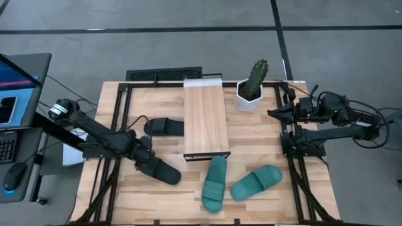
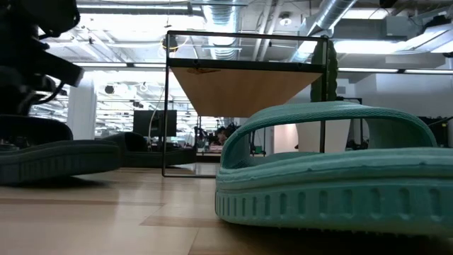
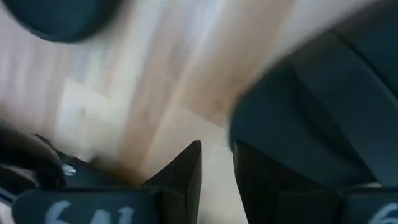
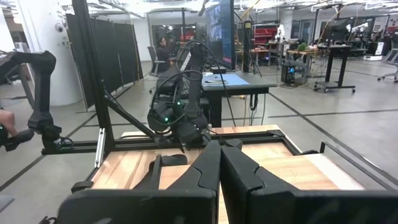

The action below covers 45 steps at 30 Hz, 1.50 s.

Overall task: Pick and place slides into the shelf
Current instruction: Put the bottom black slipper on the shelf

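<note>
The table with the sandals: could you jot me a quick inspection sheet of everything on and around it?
Surface: light wooden table in a black frame.
Job's things: shelf top bare; black slide left of it, another black slide at the left gripper; two teal slides in front.
Clutter: potted cactus by the shelf.
Grippers: left nearly shut, low at the black slide; right gripper shut, parked at the table's right edge.
Cables: along both arms.
Surroundings: desk with monitor, left.

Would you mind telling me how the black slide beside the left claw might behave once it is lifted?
The black slide looks like soft moulded rubber, so it may flex or droop. Lying flat, it seems unlikely to roll. The left claw hovers at its strap end, so it could tilt.
</note>
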Available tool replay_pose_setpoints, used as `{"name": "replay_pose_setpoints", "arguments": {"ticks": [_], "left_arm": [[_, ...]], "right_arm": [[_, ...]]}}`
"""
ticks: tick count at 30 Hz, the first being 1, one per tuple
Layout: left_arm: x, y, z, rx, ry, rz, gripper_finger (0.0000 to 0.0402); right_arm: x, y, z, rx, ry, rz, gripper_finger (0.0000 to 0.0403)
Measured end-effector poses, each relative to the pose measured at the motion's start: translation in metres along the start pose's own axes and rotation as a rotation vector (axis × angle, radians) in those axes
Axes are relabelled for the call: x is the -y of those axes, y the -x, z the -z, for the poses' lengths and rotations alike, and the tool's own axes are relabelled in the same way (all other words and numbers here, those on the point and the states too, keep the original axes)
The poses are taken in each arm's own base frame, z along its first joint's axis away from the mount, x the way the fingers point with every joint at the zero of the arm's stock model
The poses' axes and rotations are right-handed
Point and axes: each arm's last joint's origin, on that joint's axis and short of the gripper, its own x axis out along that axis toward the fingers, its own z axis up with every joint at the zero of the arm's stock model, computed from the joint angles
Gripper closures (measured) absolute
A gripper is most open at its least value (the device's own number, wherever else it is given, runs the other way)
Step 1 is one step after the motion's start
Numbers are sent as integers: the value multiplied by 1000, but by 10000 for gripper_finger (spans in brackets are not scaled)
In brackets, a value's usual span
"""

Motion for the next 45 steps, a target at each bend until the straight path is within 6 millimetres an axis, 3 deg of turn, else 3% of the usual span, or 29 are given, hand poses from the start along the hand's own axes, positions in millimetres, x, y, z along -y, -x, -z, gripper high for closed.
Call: {"name": "replay_pose_setpoints", "arguments": {"ticks": [5,9,18,28,33,39,45], "left_arm": [[-2,12,7,-9,-15,137,319],[-9,33,13,125,-35,324,319],[-62,79,40,581,103,614,319],[-102,92,66,783,146,822,319],[-109,78,72,791,214,805,319],[-88,24,68,626,228,834,319],[-75,3,65,536,227,897,319]], "right_arm": [[0,0,0,0,0,0,403],[0,0,0,0,0,0,403],[0,0,0,0,0,0,403],[0,0,0,0,0,0,403],[0,0,0,0,0,0,403],[0,0,0,0,0,0,403],[0,0,0,0,0,0,403]]}}
